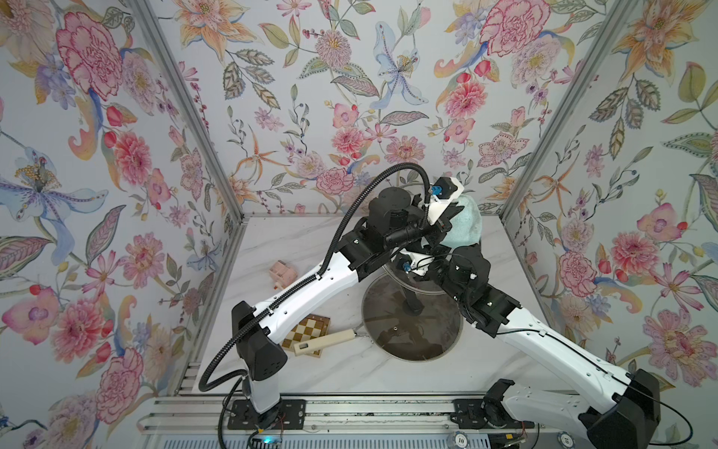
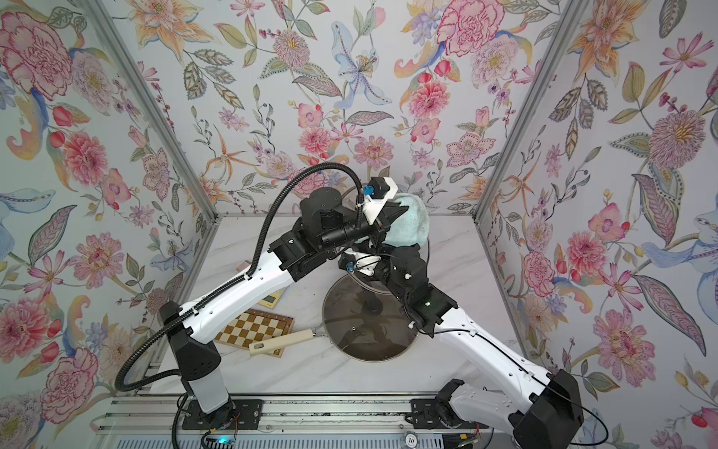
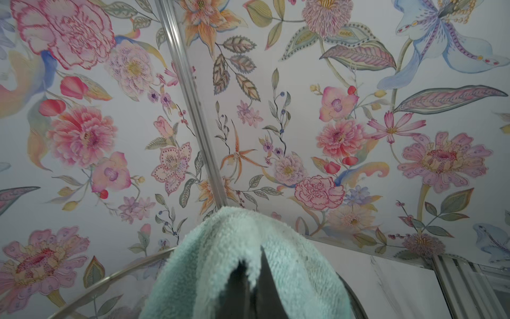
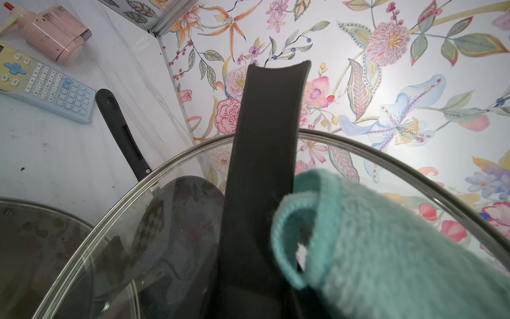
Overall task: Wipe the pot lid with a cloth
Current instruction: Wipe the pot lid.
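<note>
we see the left pincer closed tight on the cloth. the mint terry is folded over both dark fingers so that a soft pad leads, not bare plastic. that suits rubbing glass without scratching it.

the pot lid is up off the desk, tilted in the air toward the far right corner. the right pincer sits under the crossed left arm, so its jaws are hidden in both top views. we take it as clamped, since the lid's black handle bar runs straight out from it in the right wrist view. we judge that holding by the handle leaves the whole glass face free and turns it toward the other arm.

the cloth lies on the handle side of the lid, just beside the bar, and looks to be against the glass, though we cannot confirm contact. we read this as mid-wipe, with most of the pane yet to cover.

below on the desk are a round dark pan with a cream handle, a chessboard, a calculator and a pink object, all apart from the lid.
</note>
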Tool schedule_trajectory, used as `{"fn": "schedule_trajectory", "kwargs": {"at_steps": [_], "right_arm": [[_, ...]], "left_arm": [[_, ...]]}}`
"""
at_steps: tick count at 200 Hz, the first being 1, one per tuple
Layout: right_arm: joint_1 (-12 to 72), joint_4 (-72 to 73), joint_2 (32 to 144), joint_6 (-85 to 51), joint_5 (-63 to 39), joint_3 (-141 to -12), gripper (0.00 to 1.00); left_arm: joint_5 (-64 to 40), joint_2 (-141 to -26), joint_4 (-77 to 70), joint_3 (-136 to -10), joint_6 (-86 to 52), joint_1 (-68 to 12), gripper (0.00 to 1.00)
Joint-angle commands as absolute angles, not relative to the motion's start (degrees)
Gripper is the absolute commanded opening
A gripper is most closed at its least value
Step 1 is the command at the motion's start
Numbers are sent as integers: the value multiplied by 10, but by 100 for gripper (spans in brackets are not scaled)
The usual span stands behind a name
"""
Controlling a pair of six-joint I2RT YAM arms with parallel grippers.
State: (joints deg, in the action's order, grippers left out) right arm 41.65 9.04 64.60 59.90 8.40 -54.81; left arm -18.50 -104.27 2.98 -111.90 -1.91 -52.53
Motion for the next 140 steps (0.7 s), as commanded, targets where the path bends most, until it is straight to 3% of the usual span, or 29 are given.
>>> {"fn": "schedule_trajectory", "kwargs": {"at_steps": [1,82,140], "right_arm": [[430,247,603,662,115,-560,0],[431,293,567,604,141,-539,0],[423,303,551,583,193,-531,0]], "left_arm": [[-165,-1039,70,-1118,-17,-527,0],[27,-1027,80,-1069,-11,-411,0],[134,-1086,81,-1197,-47,-332,0]]}}
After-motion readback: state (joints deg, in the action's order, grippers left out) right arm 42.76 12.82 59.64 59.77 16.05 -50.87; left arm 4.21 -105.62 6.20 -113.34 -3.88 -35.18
